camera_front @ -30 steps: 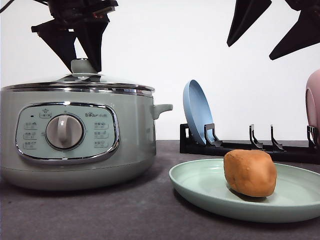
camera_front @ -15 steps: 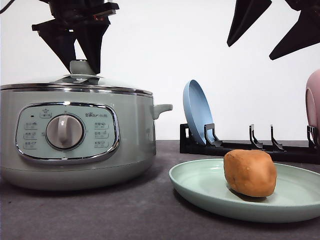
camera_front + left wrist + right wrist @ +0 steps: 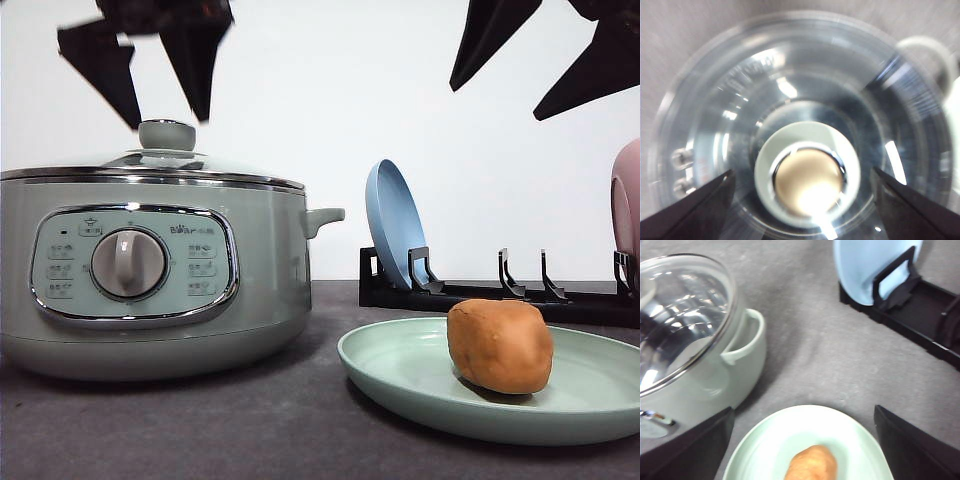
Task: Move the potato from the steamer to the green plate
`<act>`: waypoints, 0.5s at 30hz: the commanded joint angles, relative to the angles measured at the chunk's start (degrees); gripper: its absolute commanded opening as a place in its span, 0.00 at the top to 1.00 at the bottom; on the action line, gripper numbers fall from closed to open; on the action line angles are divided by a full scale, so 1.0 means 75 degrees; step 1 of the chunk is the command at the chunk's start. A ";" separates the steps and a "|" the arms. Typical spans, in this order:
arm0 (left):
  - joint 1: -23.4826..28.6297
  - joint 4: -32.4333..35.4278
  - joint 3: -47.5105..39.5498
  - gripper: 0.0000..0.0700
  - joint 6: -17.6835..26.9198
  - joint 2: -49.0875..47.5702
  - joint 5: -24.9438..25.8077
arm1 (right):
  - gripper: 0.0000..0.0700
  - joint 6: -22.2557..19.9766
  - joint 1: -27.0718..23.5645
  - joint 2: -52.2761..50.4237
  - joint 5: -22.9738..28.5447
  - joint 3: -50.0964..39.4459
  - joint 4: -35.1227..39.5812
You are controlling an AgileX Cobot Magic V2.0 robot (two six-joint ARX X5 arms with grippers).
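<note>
Grey table (image 3: 200, 430): potato (image 3: 499, 345) on green plate (image 3: 400, 375); lid (image 3: 800, 125) shut.

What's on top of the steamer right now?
A glass lid with a knob closes the steamer; the open left gripper is above it. The interior isn't clearly visible through the glass.

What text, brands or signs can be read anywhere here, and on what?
"Bear": brand on the steamer panel, upper right of the dial; the small characters after it are too small to read.
Button icons and labels flanking the dial: too small to read.
Embossed lettering on the lid, left wrist view: blurred, unreadable.
No text on the potato or green plate.
</note>
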 commanded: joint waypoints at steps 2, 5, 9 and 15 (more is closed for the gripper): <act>-0.0077 -0.0068 0.0317 0.21 -0.0012 -0.0341 0.0091 | 0.19 -0.0086 0.0035 0.0052 -0.0269 0.0090 0.0021; -0.0077 -0.0238 0.0317 0.21 -0.0015 -0.0765 0.0689 | 0.19 -0.0085 0.0035 0.0052 -0.0692 0.0090 -0.0160; -0.0077 -0.0496 0.0317 0.21 -0.0015 -0.1221 0.1550 | 0.19 -0.0085 0.0035 0.0052 -0.1231 0.0090 -0.0587; -0.0140 -0.0963 0.0317 0.21 -0.0015 -0.1721 0.2200 | 0.19 -0.0087 0.0038 0.0052 -0.2387 0.0090 -0.1282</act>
